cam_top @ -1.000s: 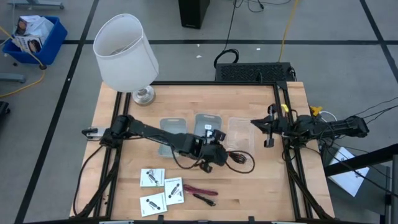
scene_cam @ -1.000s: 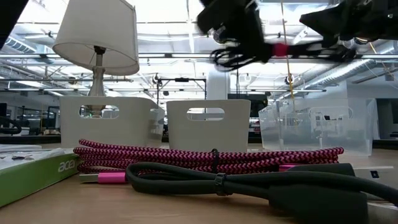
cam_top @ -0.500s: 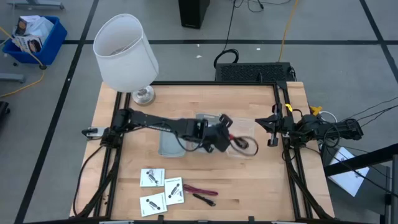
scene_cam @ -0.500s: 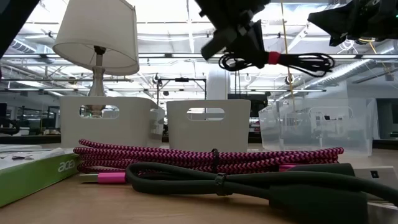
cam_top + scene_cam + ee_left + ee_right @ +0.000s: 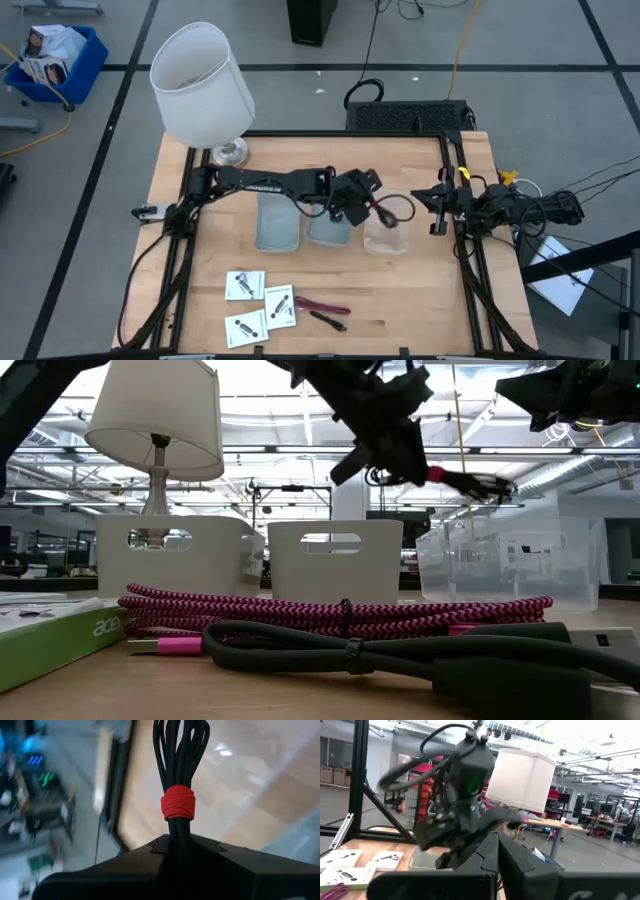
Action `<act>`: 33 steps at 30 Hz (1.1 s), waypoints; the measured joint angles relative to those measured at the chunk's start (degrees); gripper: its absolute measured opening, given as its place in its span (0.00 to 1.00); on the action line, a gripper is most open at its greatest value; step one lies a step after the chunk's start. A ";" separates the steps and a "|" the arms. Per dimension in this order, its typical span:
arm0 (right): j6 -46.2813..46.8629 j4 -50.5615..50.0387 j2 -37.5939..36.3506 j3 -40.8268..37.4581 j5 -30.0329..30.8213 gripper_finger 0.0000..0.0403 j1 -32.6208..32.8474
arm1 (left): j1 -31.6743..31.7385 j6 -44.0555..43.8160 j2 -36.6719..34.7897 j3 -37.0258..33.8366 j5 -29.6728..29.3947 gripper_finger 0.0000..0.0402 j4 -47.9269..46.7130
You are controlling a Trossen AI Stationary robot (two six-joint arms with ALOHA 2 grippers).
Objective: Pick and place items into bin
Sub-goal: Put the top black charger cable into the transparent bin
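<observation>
My left gripper (image 5: pixel 355 200) reaches across the table and is shut on a black cable bundle (image 5: pixel 395 210) bound with a red tie (image 5: pixel 177 802). The bundle hangs in the air over the clear bin (image 5: pixel 387 240). In the low view the left gripper (image 5: pixel 395 455) is high above the bins, with the bundle (image 5: pixel 470 482) sticking out sideways. Three white packets (image 5: pixel 258 303), a pink-red cable (image 5: pixel 320 305) and a thin black cable (image 5: pixel 330 320) lie flat near the table's near edge. My right gripper (image 5: pixel 437 203) waits shut at the right edge. My left gripper pinches the cable bundle between its two fingers (image 5: pixel 150 855), at the stretch just behind the red tie (image 5: pixel 177 820). The strands run on past the fingertips, along the fingers. The bundle is lifted clear and juts out nearly level, its looped end (image 5: pixel 495 485) drooping slightly.
Two grey bins (image 5: pixel 277 222) (image 5: pixel 328 232) stand left of the clear one. A large white lamp (image 5: pixel 200 85) stands at the far left corner. In the low view a pink braided cable (image 5: pixel 340 615), a black cable (image 5: pixel 400 655) and a green box (image 5: pixel 50 635) lie close in front.
My left gripper has carried the cable bundle from above the table's middle toward the far side, turning as it went. The bundle has stayed in the hold, off the table throughout.
</observation>
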 joint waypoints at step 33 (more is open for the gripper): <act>0.39 -1.72 0.92 -0.09 -0.02 0.00 0.02 | -1.90 29.66 7.24 -0.08 0.36 0.12 12.02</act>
